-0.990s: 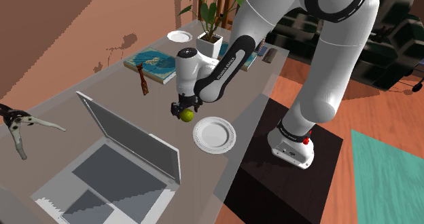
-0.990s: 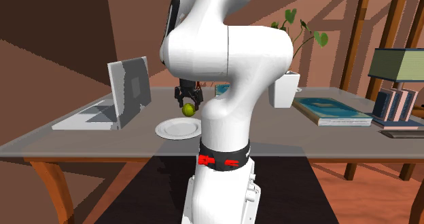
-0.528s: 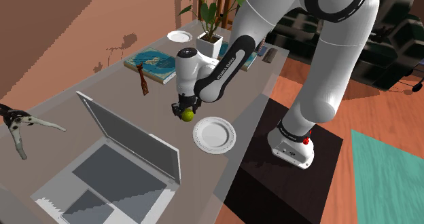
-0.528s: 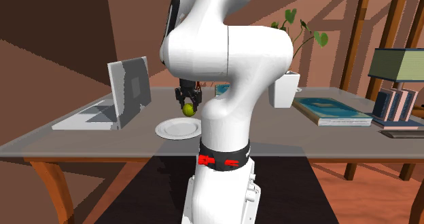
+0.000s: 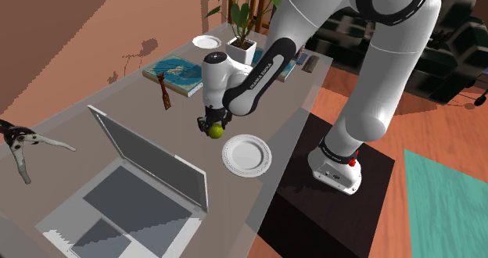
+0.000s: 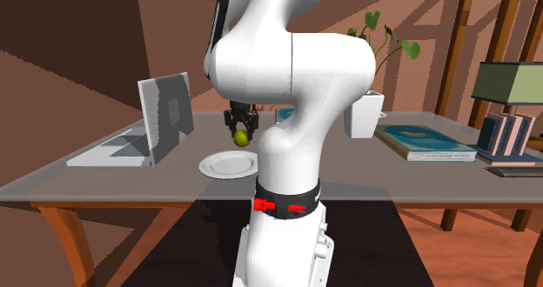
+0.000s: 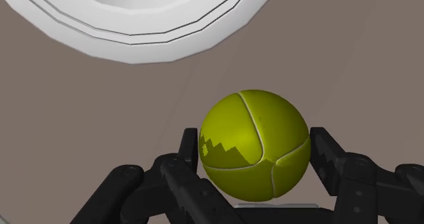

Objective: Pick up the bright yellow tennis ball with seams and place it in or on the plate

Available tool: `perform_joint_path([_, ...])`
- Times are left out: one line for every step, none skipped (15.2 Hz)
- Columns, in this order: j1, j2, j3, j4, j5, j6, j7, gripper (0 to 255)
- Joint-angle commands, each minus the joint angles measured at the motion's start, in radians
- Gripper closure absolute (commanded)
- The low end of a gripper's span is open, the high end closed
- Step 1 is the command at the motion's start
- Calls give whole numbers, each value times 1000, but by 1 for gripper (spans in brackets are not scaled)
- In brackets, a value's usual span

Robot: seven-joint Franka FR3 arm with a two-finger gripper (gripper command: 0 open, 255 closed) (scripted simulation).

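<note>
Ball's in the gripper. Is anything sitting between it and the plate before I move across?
Nothing visible. The gripper is shut on the tennis ball above the table. The plate lies close beside it, with only bare tabletop between them.

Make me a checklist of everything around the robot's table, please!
Surface: grey-brown table.
Job's things: yellow tennis ball held above the table, beside the white plate, not over it; the plate is empty.
Clutter: open laptop, blue book, potted plant, small white dish, plier-like tool.
Grippers: gripper shut on the tennis ball.
Cables: nothing seen.
Surroundings: reddish-brown floor, teal rug.
</note>
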Motion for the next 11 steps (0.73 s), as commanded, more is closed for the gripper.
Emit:
perform_joint_path([-7,-29,10,-2,22,-25,-16,255])
perform_joint_path([-9,-43,14,-2,33,-37,-24,255])
perform_joint_path([-12,-56,18,-2,43,-50,-31,255])
perform_joint_path([-14,-70,21,-1,53,-63,-39,255])
perform_joint_path([-15,-83,25,-1,63,-76,-46,255])
perform_joint_path([-17,-96,27,1,72,-90,-53,255])
perform_joint_path([-18,-109,30,2,82,-103,-59,255])
perform_joint_path([-19,-122,32,3,91,-116,-66,255])
perform_joint_path([-20,-134,33,5,99,-130,-72,255])
perform_joint_path([-20,-147,35,7,108,-143,-78,255])
perform_joint_path([-21,-159,36,10,115,-157,-84,255])
